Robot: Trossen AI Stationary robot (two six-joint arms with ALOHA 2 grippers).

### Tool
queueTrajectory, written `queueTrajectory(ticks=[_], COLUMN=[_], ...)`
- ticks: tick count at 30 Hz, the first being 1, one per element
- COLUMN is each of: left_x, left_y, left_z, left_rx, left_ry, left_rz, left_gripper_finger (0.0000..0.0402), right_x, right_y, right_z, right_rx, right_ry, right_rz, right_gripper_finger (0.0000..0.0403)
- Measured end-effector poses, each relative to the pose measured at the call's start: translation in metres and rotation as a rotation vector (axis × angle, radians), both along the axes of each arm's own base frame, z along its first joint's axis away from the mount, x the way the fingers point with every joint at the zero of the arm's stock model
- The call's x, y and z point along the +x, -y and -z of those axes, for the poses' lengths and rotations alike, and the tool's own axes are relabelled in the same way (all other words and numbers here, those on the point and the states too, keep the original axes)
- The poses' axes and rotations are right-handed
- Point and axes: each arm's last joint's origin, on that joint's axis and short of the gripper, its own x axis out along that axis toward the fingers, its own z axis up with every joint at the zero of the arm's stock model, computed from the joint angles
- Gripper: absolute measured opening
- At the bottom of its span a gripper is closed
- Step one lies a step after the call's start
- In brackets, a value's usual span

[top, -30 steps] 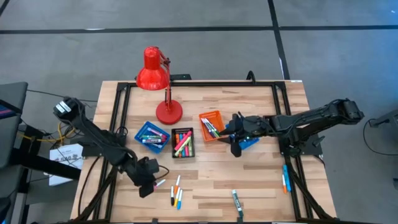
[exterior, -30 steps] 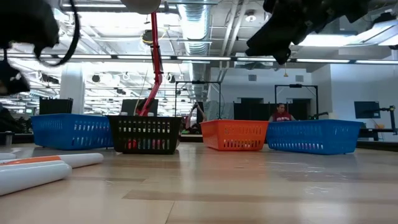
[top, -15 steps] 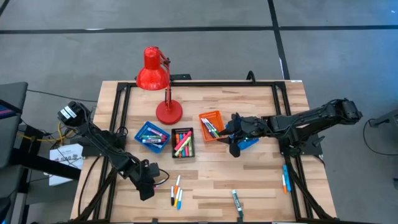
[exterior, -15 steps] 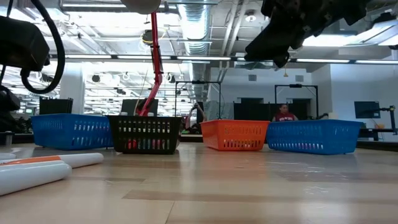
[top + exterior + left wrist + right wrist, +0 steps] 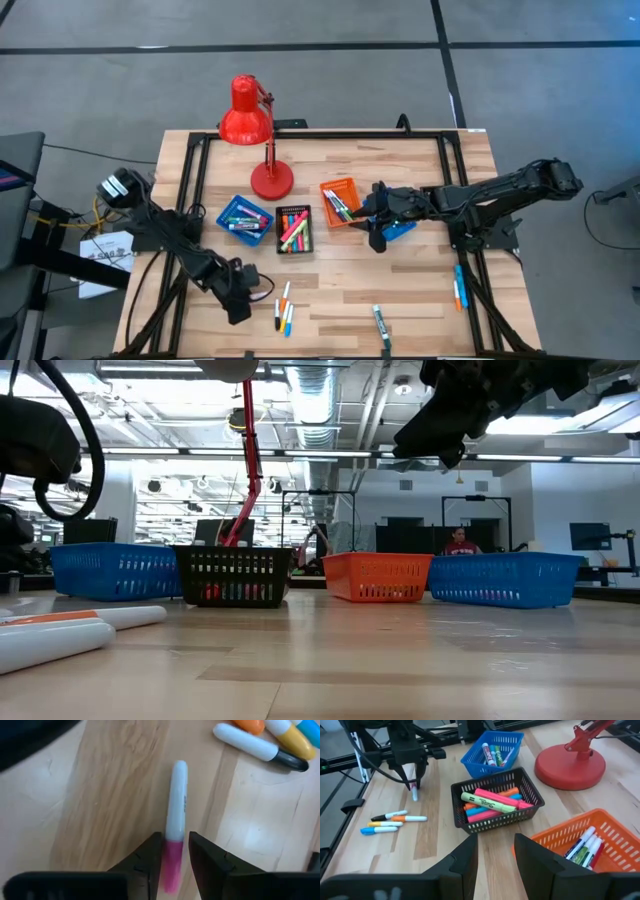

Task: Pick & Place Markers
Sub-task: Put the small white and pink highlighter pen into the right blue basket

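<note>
A white marker with a pink end [image 5: 175,820] lies flat on the wooden table near its front left. My left gripper [image 5: 174,836] points down over it, open, one finger on each side of the pink end [image 5: 171,867]; I see no touch. From the right wrist view the same gripper [image 5: 414,782] stands over that marker [image 5: 415,795]. Several more markers [image 5: 284,310] lie just to its right. My right gripper [image 5: 495,852] hangs open and empty above the table, between the orange tray [image 5: 340,200] and a blue tray [image 5: 402,230].
A blue tray [image 5: 244,215], a black tray [image 5: 293,228] and the orange tray hold markers at mid-table. The red lamp [image 5: 250,118] stands behind them on its base [image 5: 271,181]. One marker [image 5: 380,322] lies at the front edge, others [image 5: 458,287] by the right rail.
My left gripper has sunk toward the table, down over the pink-ended marker, tipping a little steeper. The marker has not moved.
</note>
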Motion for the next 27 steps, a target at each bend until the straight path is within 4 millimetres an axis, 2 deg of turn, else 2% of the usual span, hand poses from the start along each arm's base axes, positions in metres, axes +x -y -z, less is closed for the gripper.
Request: queueTrajectory(ticks=[4, 9, 15, 20, 22, 27], left_x=[0.001, -0.001, 0.001, 0.007, 0.011, 0.020], left_y=[0.000, -0.006, -0.015, -0.026, -0.031, -0.040], left_z=[0.001, -0.010, -0.035, -0.044, -0.045, -0.047], left_rx=[0.027, 0.087, 0.169, 0.211, 0.228, 0.258], left_ry=[0.026, 0.124, 0.322, 0.369, 0.369, 0.391], left_rz=[-0.002, -0.002, -0.073, -0.062, -0.065, -0.072], left_gripper_finger=[0.0085, 0.0033, 0.0035, 0.0039, 0.0033, 0.0037], right_x=[0.000, 0.000, 0.004, 0.026, 0.038, 0.081], right_y=[0.000, 0.000, 0.000, -0.003, -0.005, -0.010], right_z=[0.000, 0.000, -0.005, 0.010, 0.025, 0.058], right_rx=[0.000, 0.001, 0.011, -0.044, -0.062, 0.063], right_ry=[-0.006, 0.001, 0.126, 0.186, 0.193, 0.196], right_rz=[0.000, 0.001, 0.003, -0.037, -0.069, -0.190], right_gripper_finger=[0.0118, 0.0118, 0.0118, 0.0118, 0.0118, 0.0118])
